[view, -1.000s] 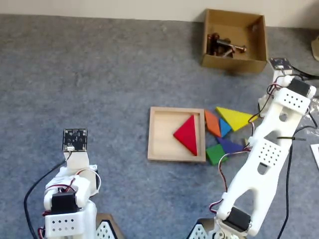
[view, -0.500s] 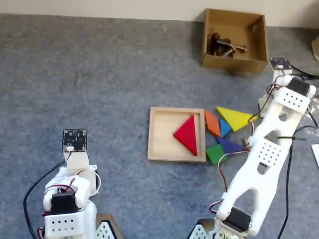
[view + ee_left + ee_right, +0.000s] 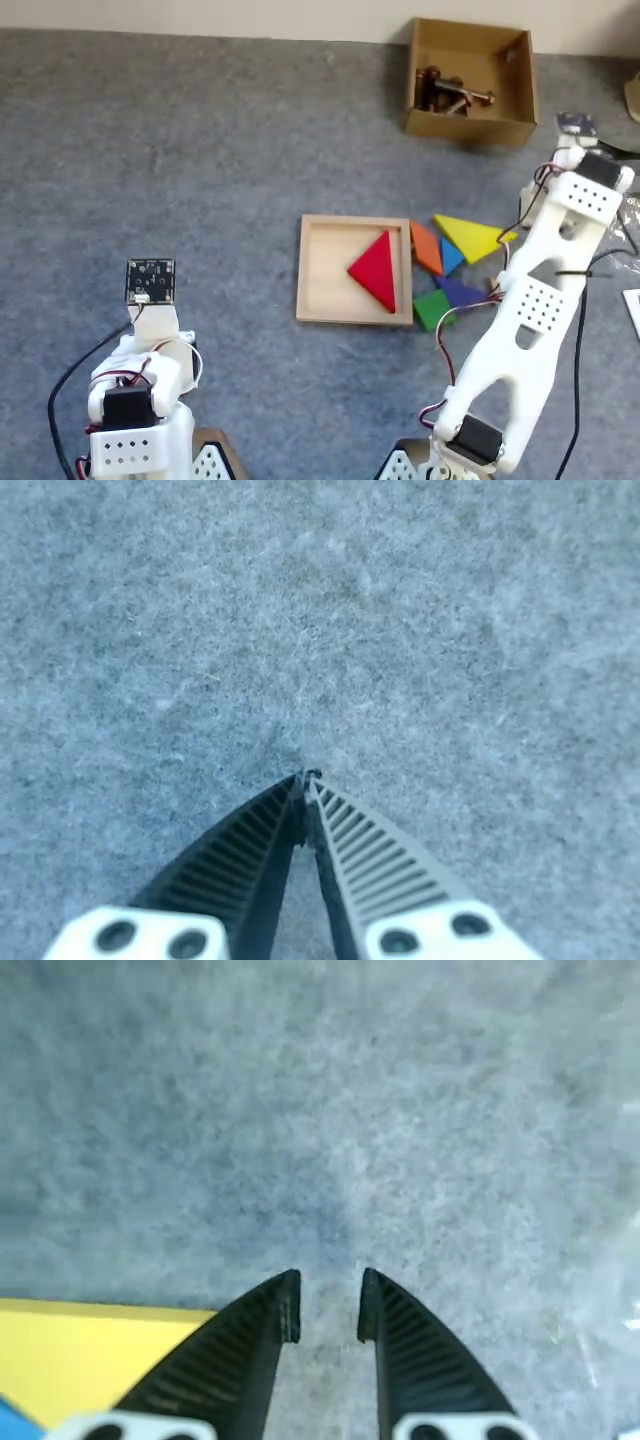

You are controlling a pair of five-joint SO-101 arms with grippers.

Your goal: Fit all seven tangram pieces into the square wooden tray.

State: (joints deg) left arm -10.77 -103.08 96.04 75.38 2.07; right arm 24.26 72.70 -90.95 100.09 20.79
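The grey mat [image 3: 200, 150] covers the table. In the high view the right arm [image 3: 530, 310] stretches from 5 o'clock up to 2 o'clock. Since a second ago its wrist end has slid a little toward 2 o'clock, away from the pieces. Its gripper [image 3: 328, 1308] is parted by a narrow gap and holds nothing, over bare mat just past a corner of the yellow triangle [image 3: 470, 238]. The left arm [image 3: 140, 400] sits folded at 7 o'clock, as before. Its gripper [image 3: 305, 780] is pinched closed, tips touching, over bare mat.

A cardboard box [image 3: 465, 128] with dark odds and ends inside stands at 1 o'clock.

The tray [image 3: 325, 265] lies at the centre, where it was. The red triangle [image 3: 377, 270] lies flat inside it against the 3 o'clock wall. The other pieces lie outside, clustered at the tray's 3 o'clock side, unmoved. The yellow triangle is farthest out, toward 2 o'clock. The purple piece [image 3: 462, 292] is at 4 o'clock, partly under the arm. The orange piece [image 3: 426, 247] lies just beside the tray wall. The green piece [image 3: 432, 308] sits by the tray's 4 o'clock corner. The small blue piece [image 3: 451, 256] is wedged between orange and yellow.
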